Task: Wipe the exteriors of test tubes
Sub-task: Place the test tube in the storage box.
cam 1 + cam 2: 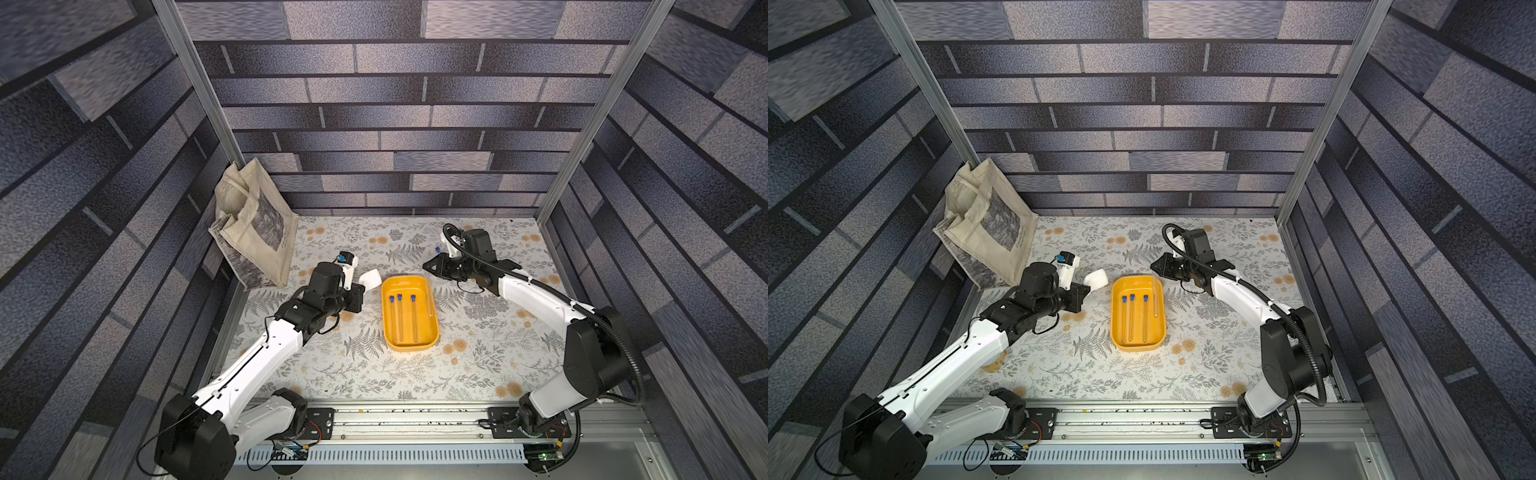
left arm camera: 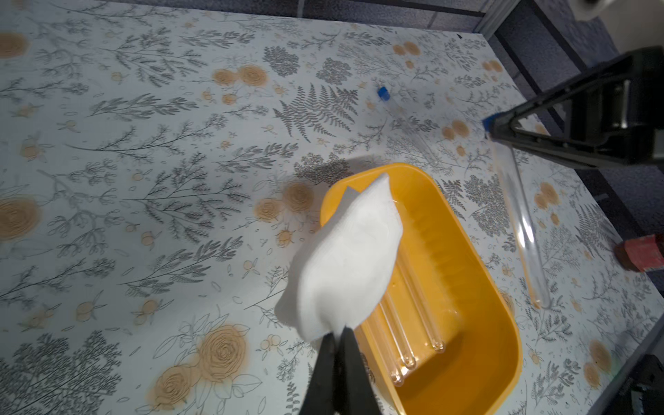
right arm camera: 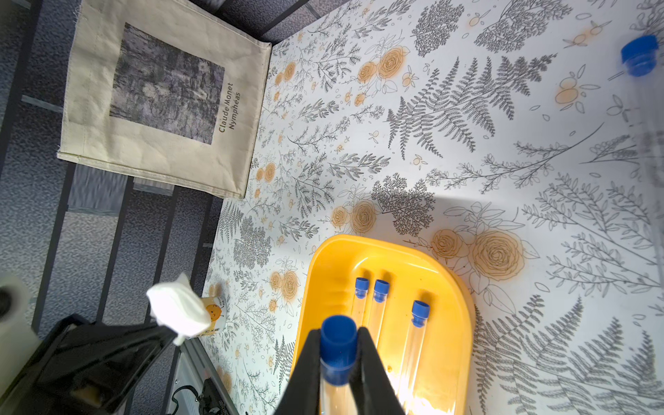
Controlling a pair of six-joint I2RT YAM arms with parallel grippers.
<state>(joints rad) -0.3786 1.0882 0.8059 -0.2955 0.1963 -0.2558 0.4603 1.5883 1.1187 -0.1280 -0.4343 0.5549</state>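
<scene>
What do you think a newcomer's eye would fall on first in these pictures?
The bright yellow tray at the middle of the floral table, with three blue-capped test tubes lying side by side in it. Just beside it, the left gripper pinches a folded white cloth in shut fingers. The right gripper holds a fourth test tube by its capped end at the tray's right side.

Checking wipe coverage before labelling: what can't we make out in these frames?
Held tube: lower end cut off by the right wrist view's bottom edge.
Three tubes in the tray: caps hidden behind the cloth in the left wrist view.
Loose tube: in a top view only its blue cap shows; clear body too faint.
Smears on any tube: too small to tell.
</scene>
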